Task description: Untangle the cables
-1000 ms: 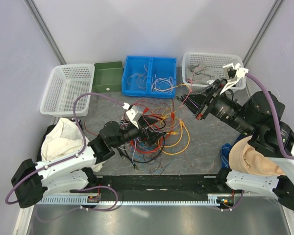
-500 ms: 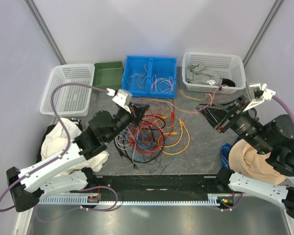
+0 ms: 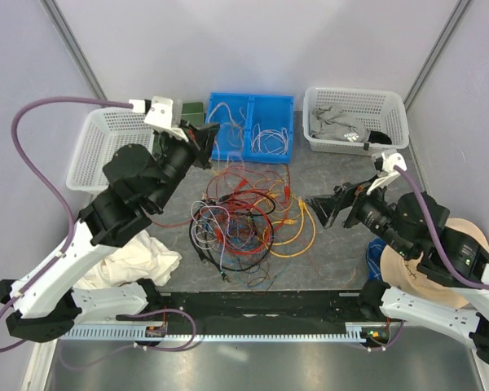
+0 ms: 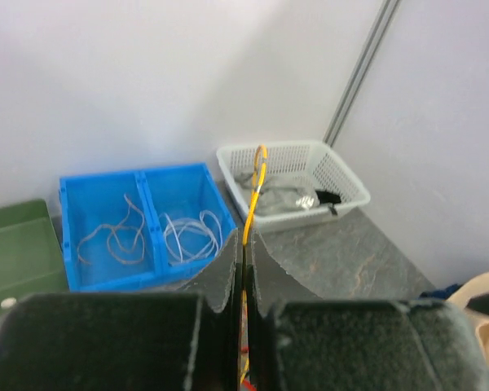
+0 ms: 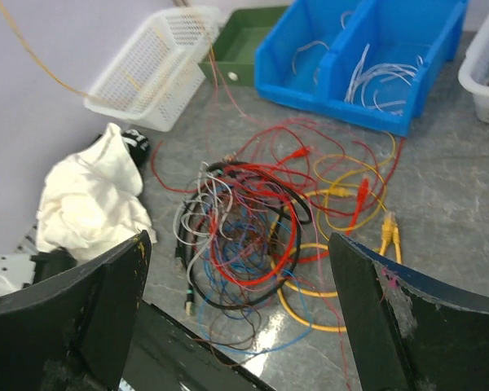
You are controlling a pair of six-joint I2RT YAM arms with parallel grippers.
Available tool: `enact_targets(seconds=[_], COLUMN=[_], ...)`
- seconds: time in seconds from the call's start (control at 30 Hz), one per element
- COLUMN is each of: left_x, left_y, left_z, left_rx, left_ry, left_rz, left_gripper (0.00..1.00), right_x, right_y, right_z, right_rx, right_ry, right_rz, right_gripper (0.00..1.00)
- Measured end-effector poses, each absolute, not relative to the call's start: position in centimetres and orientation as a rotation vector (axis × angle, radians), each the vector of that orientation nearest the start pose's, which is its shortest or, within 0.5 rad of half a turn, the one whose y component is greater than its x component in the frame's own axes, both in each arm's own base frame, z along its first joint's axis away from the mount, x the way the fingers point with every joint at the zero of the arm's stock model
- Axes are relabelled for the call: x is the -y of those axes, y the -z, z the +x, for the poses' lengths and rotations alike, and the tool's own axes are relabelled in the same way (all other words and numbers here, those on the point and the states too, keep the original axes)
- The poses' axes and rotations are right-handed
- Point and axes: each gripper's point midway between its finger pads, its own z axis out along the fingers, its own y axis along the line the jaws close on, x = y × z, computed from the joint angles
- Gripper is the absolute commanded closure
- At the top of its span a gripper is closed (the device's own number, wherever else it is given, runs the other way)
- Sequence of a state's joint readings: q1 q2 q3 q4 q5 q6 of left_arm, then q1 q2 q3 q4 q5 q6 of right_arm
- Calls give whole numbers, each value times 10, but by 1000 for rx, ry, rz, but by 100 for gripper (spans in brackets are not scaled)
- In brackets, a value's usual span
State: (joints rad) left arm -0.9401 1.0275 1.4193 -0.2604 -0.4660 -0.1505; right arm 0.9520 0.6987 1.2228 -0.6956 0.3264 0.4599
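The cables (image 3: 244,216) lie in a tangled heap of red, yellow, blue, white and black wires in the middle of the grey table; the right wrist view shows the heap (image 5: 253,220) too. My left gripper (image 3: 205,134) is raised over the back left, in front of the bins. It is shut on a thin yellow cable (image 4: 257,183) that sticks up between the closed left gripper (image 4: 244,240) tips. My right gripper (image 3: 318,208) hovers to the right of the heap, open, with nothing between its fingers (image 5: 90,309).
A blue bin (image 3: 261,156) holding white wires stands at the back, with a green bin (image 3: 192,107) to its left. A white basket (image 3: 85,159) stands at the left and another (image 3: 354,147), holding grey cloth, at the right. A white cloth (image 3: 134,261) lies front left.
My left gripper shut on a yellow cable above the heap, then rose and moved back left with it. My right gripper opened and drew away from the right basket toward the front.
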Motion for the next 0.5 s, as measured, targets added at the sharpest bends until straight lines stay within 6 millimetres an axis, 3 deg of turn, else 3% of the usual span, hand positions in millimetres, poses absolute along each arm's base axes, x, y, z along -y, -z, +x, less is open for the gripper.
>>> enact_targets(seconds=[0.27,0.37,0.5], left_x=[220,229,245], left_y=[-556,-563,-548], left_z=[262,278,314], left_rx=[-1350,-1352,-1407], left_ry=[532,474,392], left_rz=[149,142,140], left_gripper=[98,98,98], right_x=[-175,-177,-177], right_y=[-332,-325,-329], right_z=[177,178,178], right_rx=[-1862,-1870,-1846], right_ry=[-672,-671,-687], right_rz=[-210,-209,-196], right_gripper=[2,2,2])
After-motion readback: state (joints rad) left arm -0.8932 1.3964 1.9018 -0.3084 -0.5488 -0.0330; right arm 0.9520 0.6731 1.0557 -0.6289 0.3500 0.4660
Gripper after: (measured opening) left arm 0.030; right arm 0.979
